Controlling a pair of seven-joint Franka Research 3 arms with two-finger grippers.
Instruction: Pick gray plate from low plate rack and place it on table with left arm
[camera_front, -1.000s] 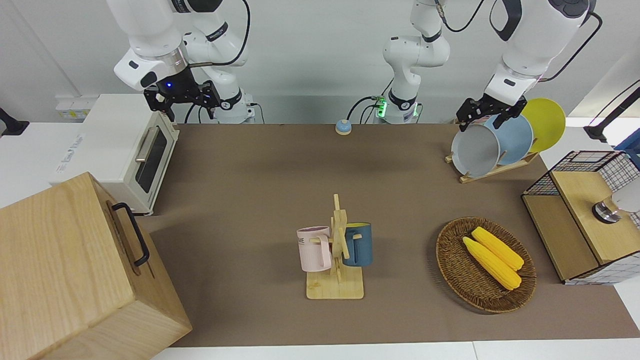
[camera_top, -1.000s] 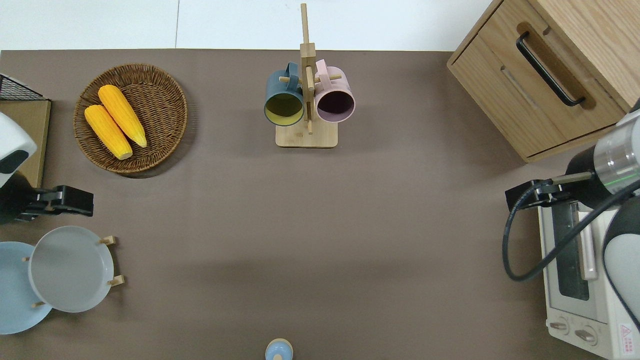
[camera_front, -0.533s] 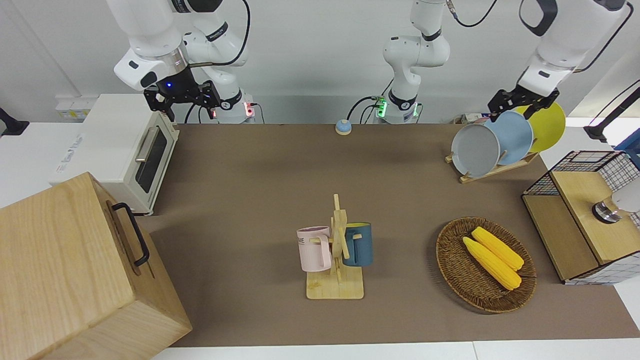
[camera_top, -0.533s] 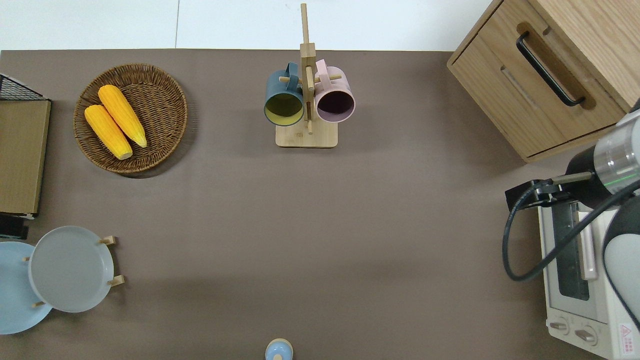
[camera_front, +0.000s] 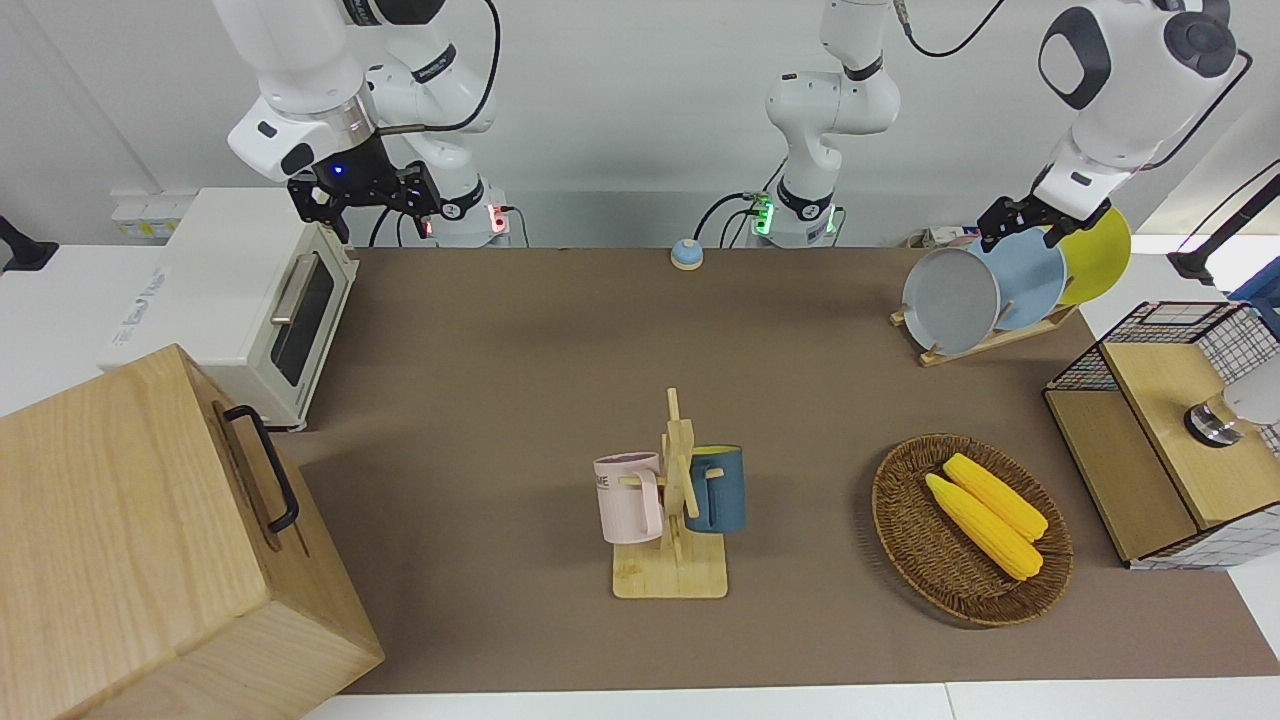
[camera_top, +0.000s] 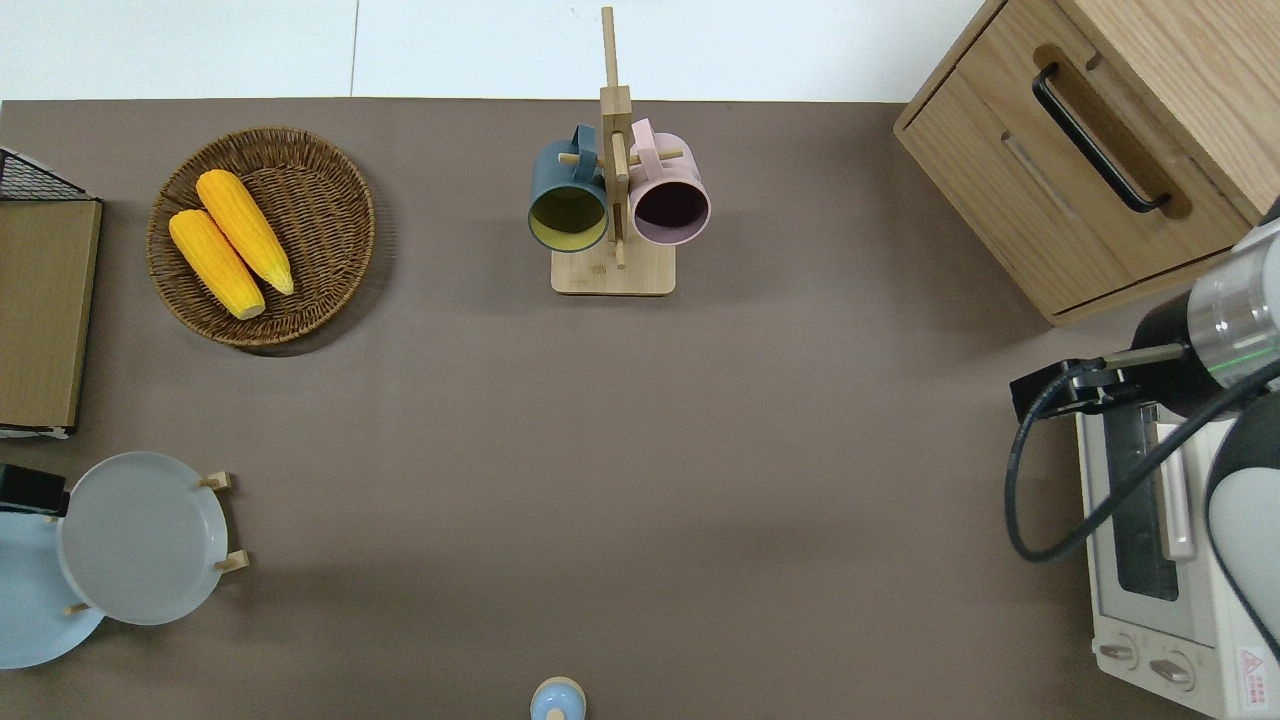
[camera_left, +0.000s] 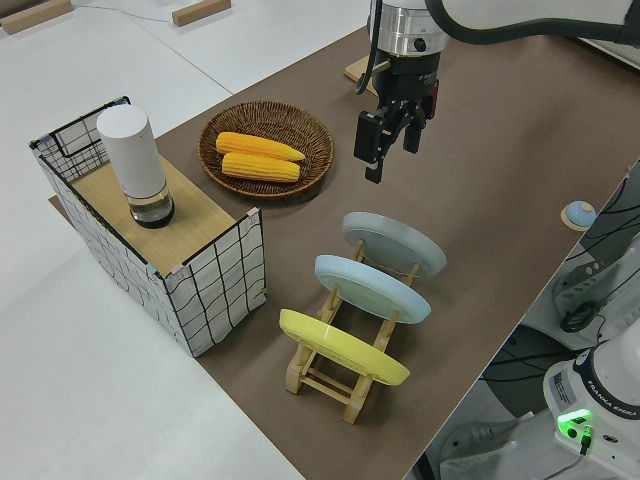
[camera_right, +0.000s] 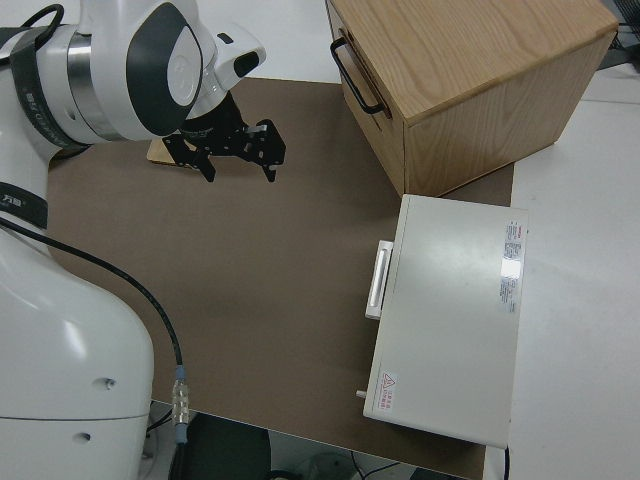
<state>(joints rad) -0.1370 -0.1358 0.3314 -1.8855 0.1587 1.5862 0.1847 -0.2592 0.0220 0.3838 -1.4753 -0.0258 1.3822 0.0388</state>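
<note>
The gray plate (camera_front: 950, 300) (camera_top: 140, 540) (camera_left: 395, 245) leans in the slot of the low plate rack (camera_front: 985, 345) (camera_left: 340, 385) that lies toward the middle of the table (camera_top: 640, 450). A light blue plate (camera_front: 1030, 275) and a yellow plate (camera_front: 1100, 250) stand in the other slots. My left gripper (camera_front: 1020, 228) (camera_top: 30, 490) (camera_left: 385, 145) hangs in the air over the rims of the gray and blue plates, open and holding nothing. The right arm is parked, its gripper (camera_right: 240, 165) open.
A wicker basket (camera_top: 330, 270) with two corn cobs lies farther from the robots than the rack. A wire crate (camera_front: 1160, 430) stands at the left arm's end. Also here: a mug stand (camera_top: 612, 200), wooden cabinet (camera_top: 1080, 150), toaster oven (camera_front: 250, 290), small blue bell (camera_top: 557, 700).
The left gripper sank a little and swung toward the left arm's end and the robots, ending above the plates' rims. The plates did not move.
</note>
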